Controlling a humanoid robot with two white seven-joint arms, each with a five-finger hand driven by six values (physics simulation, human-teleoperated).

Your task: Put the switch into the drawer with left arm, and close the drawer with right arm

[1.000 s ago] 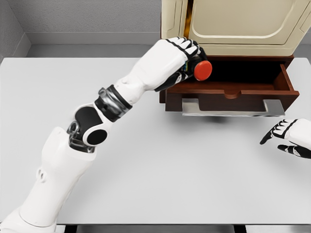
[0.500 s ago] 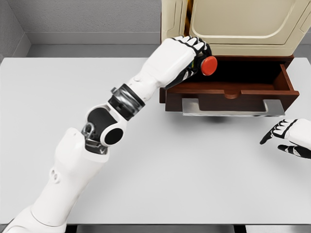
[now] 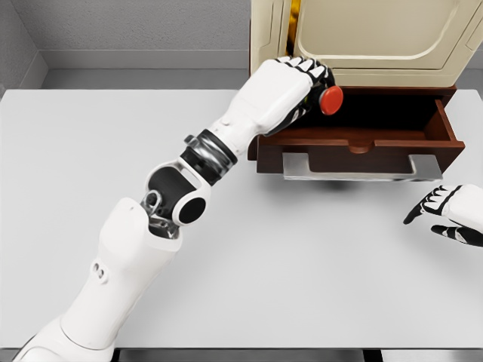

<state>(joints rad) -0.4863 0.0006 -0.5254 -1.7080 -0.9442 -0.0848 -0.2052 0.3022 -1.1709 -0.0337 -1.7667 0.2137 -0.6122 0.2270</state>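
My left hand (image 3: 306,87) is curled around the switch (image 3: 330,99), whose round red button faces right. It hovers over the left end of the open dark-wood drawer (image 3: 362,139), just above the drawer's cavity. The drawer juts out from a cream cabinet (image 3: 362,34) and has a metal handle plate (image 3: 362,167) under its front. My right hand (image 3: 450,214) rests on the white table (image 3: 302,264) at the right edge, fingers relaxed and holding nothing, below and to the right of the drawer front.
The cream cabinet stands at the table's far edge, right of centre. A grey wall runs behind the table. My left arm stretches diagonally from the lower left across the table.
My left hand has carried the switch up and to the right, a little farther over the drawer's open cavity. The right hand has stayed still.
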